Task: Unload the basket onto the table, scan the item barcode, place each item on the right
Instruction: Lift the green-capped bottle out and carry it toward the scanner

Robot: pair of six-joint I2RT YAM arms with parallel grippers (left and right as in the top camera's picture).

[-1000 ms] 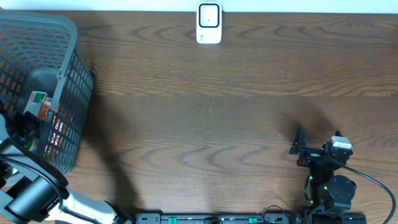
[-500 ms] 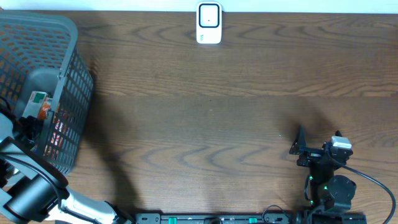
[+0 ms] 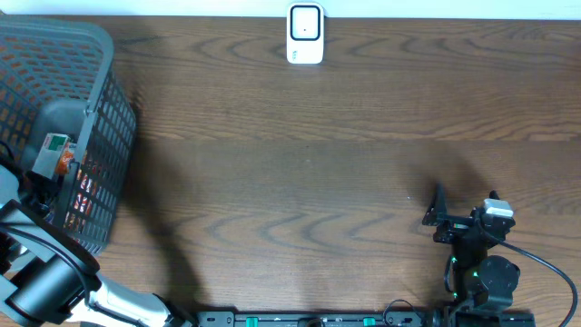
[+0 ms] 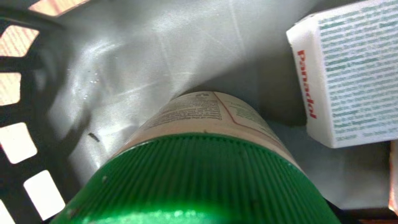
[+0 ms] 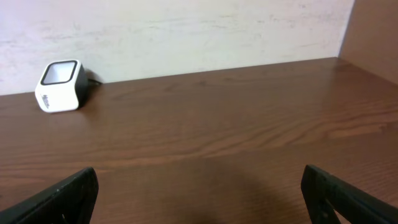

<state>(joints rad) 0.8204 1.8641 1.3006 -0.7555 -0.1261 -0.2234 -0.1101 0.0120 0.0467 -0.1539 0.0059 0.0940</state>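
In basket, probably pickup step on green-capped bottle; left fingers hidden, can't tell grip. Right fingers wide. Next: lift clear, show barcode to scanner.

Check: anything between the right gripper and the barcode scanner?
Nothing. Bare wood tabletop runs from the right gripper to the white scanner, seen in the right wrist view and overhead.

From overhead we look straight down on the table. Left wrist: we're pressed close inside the basket at nine o'clock. Right wrist: low, facing twelve o'clock, sharing the far-off scanner with overhead.
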